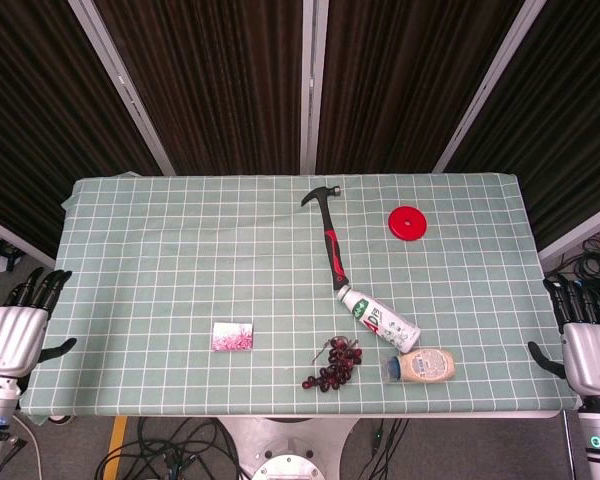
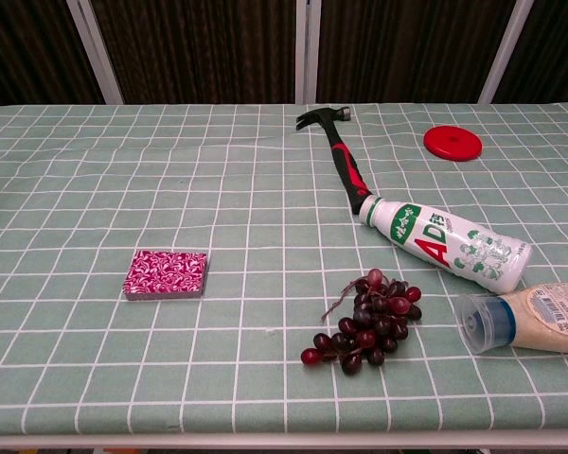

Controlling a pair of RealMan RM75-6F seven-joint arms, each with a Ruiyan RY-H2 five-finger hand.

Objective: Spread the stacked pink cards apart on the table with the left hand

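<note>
Grapes [image 2: 367,323] lie nearest, cards [image 2: 167,273] stacked untouched near the table's front edge — left hand [image 1: 15,335] empty, fingers apart, must first reach them.

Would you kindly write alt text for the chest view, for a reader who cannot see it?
A neat stack of pink patterned cards lies untouched on a green checked tablecloth. To its right are a bunch of dark grapes, a white bottle on its side, a tipped jar, a hammer and a red disc. No robot hand shows.
</note>
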